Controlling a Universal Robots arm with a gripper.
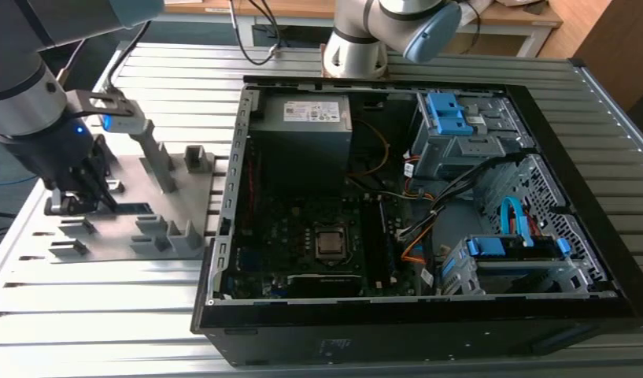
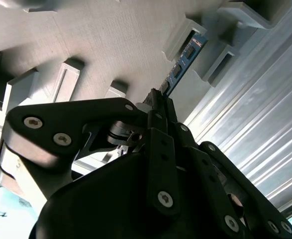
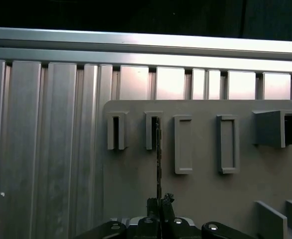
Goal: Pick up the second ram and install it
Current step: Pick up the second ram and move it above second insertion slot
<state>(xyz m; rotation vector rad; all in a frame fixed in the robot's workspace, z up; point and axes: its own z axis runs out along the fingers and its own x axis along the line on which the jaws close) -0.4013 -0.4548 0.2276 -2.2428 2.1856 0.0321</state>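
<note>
The arm (image 1: 27, 118) reaches steeply down over the grey fixture plate (image 1: 142, 181), with the tool (image 1: 78, 203) held low, close upon the plate. In both wrist views the tool (image 2: 156, 97) (image 3: 160, 200) is pressed together, pinching the near end of the second ram (image 2: 184, 59) (image 3: 158, 149). The stick stands on its edge and runs straight ahead of the tool, and its far end is just above a slotted grey block (image 3: 153, 130). The open computer case (image 1: 426, 315) lies on the slatted counter (image 1: 90, 307), well apart from the tool.
</note>
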